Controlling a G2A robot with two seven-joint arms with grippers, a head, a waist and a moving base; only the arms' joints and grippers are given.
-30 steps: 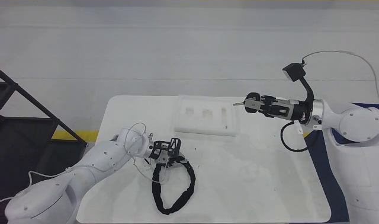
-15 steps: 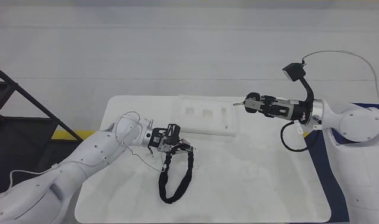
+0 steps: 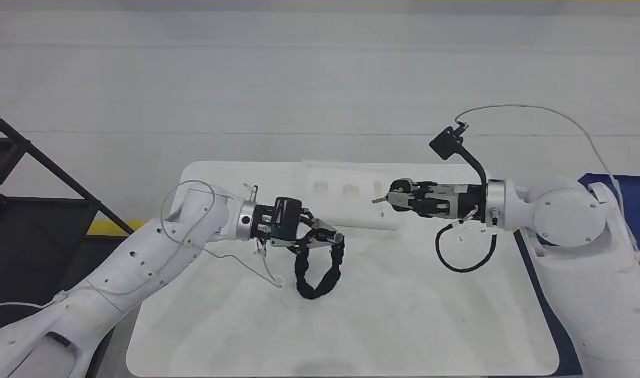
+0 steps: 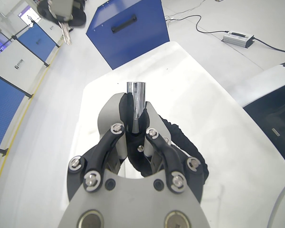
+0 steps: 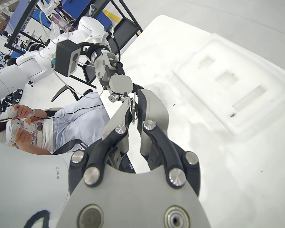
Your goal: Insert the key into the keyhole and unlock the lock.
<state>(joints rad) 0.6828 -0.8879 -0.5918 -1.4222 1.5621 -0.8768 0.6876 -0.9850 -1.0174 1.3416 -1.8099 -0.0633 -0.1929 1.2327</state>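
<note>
The lock is a chrome cylinder (image 4: pixel 135 100) on a black cable loop (image 3: pixel 320 268). My left gripper (image 3: pixel 312 238) is shut on the cylinder and holds it above the white table (image 3: pixel 450 318); the loop hangs bunched below. In the right wrist view the cylinder's keyhole end (image 5: pixel 114 98) faces my right gripper (image 5: pixel 134 100), which is shut on a small silver key (image 5: pixel 133 111). In the top view the right gripper (image 3: pixel 393 196) points left with the key tip (image 3: pixel 378 200) a short gap from the lock. The left wrist view shows the key (image 4: pixel 66 34) far off.
A white foam tray (image 3: pixel 348 200) with several recesses lies at the table's back, under the space between the grippers. A blue cabinet (image 4: pixel 130 31) stands beyond the table's edge. A black shelf frame (image 3: pixel 40 178) stands to the left of the table.
The left arm lifted the lock off the table and carried it right; its cable loop now hangs bunched. The right arm moved left with the key, closing some of the gap.
</note>
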